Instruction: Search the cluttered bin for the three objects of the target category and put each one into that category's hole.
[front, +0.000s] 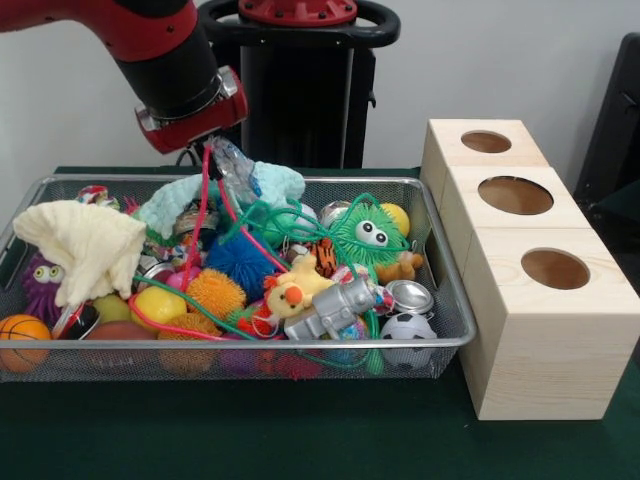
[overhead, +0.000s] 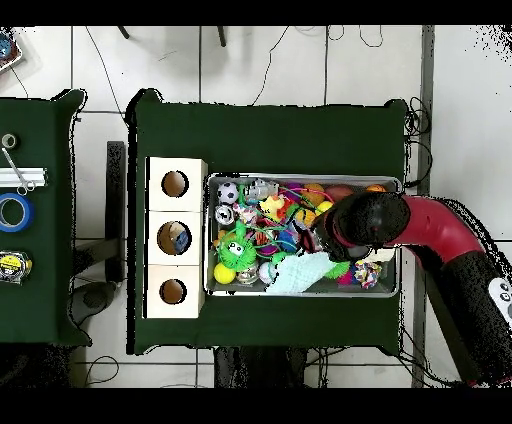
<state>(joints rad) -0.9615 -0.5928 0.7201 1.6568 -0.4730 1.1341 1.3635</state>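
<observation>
The wire mesh bin (front: 250, 347) is packed with toys: a green fuzzy ball with eyes (front: 365, 235), a blue spiky ball (front: 240, 262), a yellow duck plush (front: 295, 290), a silver robot toy (front: 335, 310), a small soccer ball (front: 408, 327), a basketball (front: 22, 335) and a cream cloth (front: 85, 245). My gripper (front: 208, 155) hangs over the bin's middle part. A pink cord (front: 203, 205) rises taut from the pile to it, beside a crinkled clear thing (front: 230, 168). In the overhead view the arm (overhead: 365, 220) hides the gripper above the bin (overhead: 207, 235).
Three pale wooden boxes (front: 540, 340), each with a round hole on top, stand in a row against the bin's right side; in the overhead view (overhead: 155, 210) they are on its left. The middle hole (overhead: 175, 238) shows something blue inside. A pale blue cloth (front: 170, 205) lies at the bin's back.
</observation>
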